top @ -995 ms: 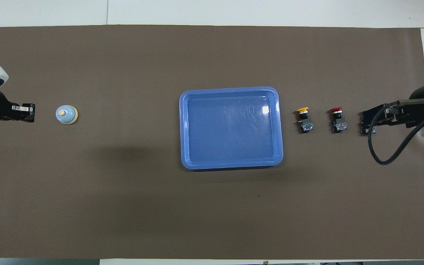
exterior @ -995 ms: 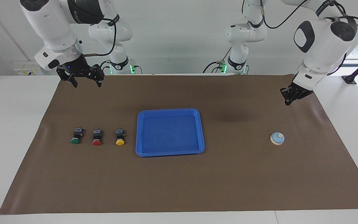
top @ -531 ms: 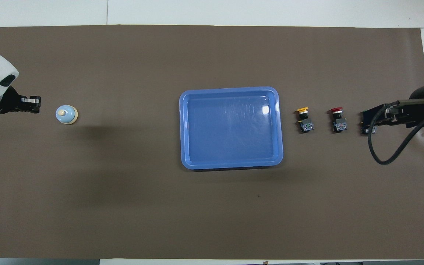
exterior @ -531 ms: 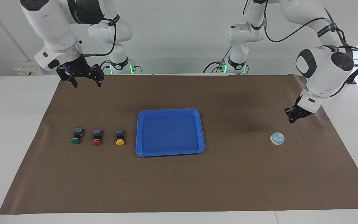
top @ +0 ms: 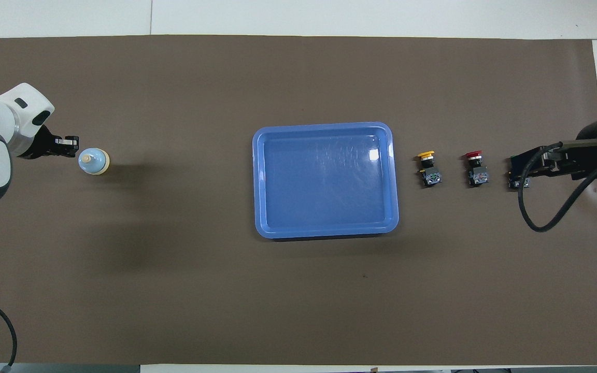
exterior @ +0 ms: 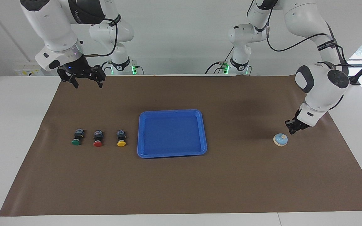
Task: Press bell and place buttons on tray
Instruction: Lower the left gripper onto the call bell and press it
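Note:
The light blue bell [exterior: 280,139] [top: 93,161] sits on the brown mat toward the left arm's end. My left gripper [exterior: 290,131] [top: 72,146] is shut and hangs low just beside the bell's knob, a small gap apart. The blue tray [exterior: 172,111] [top: 324,126] lies mid-table with nothing in it. The green [exterior: 77,137], red [exterior: 98,138] [top: 475,168] and yellow [exterior: 121,138] [top: 428,168] buttons lie in a row beside the tray, toward the right arm's end. My right gripper [exterior: 87,84] [top: 517,176] waits open, high above the mat; in the overhead view it covers the green button.
A brown mat [exterior: 181,188] covers most of the white table [exterior: 11,125]. A black cable [top: 542,217] loops down from the right arm's wrist.
My left gripper has come down and moved toward the bell, staying shut. The right arm, the buttons and the tray have not moved.

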{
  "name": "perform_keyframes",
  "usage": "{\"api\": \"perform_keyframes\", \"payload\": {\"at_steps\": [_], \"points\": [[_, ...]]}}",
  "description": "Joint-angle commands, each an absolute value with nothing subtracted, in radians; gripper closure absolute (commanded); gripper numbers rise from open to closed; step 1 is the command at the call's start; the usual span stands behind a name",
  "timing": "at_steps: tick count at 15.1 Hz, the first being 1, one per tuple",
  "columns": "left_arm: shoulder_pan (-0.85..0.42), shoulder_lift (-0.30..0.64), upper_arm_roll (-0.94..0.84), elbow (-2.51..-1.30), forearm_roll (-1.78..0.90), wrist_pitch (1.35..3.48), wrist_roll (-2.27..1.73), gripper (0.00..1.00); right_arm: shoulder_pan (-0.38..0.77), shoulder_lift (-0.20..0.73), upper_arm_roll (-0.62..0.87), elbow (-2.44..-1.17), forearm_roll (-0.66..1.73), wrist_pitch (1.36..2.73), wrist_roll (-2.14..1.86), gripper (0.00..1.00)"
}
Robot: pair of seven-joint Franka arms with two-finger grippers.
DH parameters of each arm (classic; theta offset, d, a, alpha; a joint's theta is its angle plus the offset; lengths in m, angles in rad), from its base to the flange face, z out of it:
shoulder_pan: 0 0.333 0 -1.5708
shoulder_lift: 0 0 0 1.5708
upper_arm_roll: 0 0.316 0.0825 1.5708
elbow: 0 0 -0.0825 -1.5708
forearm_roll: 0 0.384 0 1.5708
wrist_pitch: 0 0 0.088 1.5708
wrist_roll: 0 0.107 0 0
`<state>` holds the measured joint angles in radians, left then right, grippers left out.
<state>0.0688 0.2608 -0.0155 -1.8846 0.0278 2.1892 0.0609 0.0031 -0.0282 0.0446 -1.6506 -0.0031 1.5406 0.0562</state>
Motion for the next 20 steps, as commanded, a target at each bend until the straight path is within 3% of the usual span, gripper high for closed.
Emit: {"api": "perform_keyframes", "payload": {"at_steps": [1, 7, 11, 12, 13, 14, 15, 20], "points": [[0.058, 0.281, -0.008, -1.905, 0.032, 2.247, 0.063, 1.00, -0.012, -0.028, 0.052, -1.649, 0.015, 1.529, 0.055, 0.00], [0.041, 0.319, -0.008, -1.973, 0.032, 2.336, 0.067, 1.00, -0.012, -0.028, 0.052, -1.649, 0.015, 1.531, 0.055, 0.00], [0.037, 0.278, -0.009, -1.803, 0.032, 2.038, 0.063, 1.00, -0.012, -0.029, 0.052, -1.649, 0.015, 1.529, 0.055, 0.00], [0.037, 0.270, -0.011, -1.757, 0.032, 1.961, 0.063, 0.93, -0.012, -0.028, 0.052, -1.649, 0.015, 1.529, 0.055, 0.00], [0.037, 0.249, -0.011, -1.728, 0.034, 1.903, 0.064, 0.78, -0.012, -0.029, 0.052, -1.649, 0.015, 1.529, 0.055, 0.00], [0.037, 0.227, -0.014, -1.715, 0.032, 1.866, 0.064, 0.51, -0.012, -0.029, 0.052, -1.649, 0.015, 1.529, 0.055, 0.00], [0.035, 0.192, -0.017, -1.720, 0.032, 1.835, 0.057, 0.01, -0.012, -0.029, 0.052, -1.649, 0.015, 1.529, 0.055, 0.00], [0.021, 0.026, -0.018, -1.715, 0.012, 1.616, 0.058, 0.00, -0.011, -0.029, 0.052, -1.649, 0.015, 1.529, 0.055, 0.00]]}}
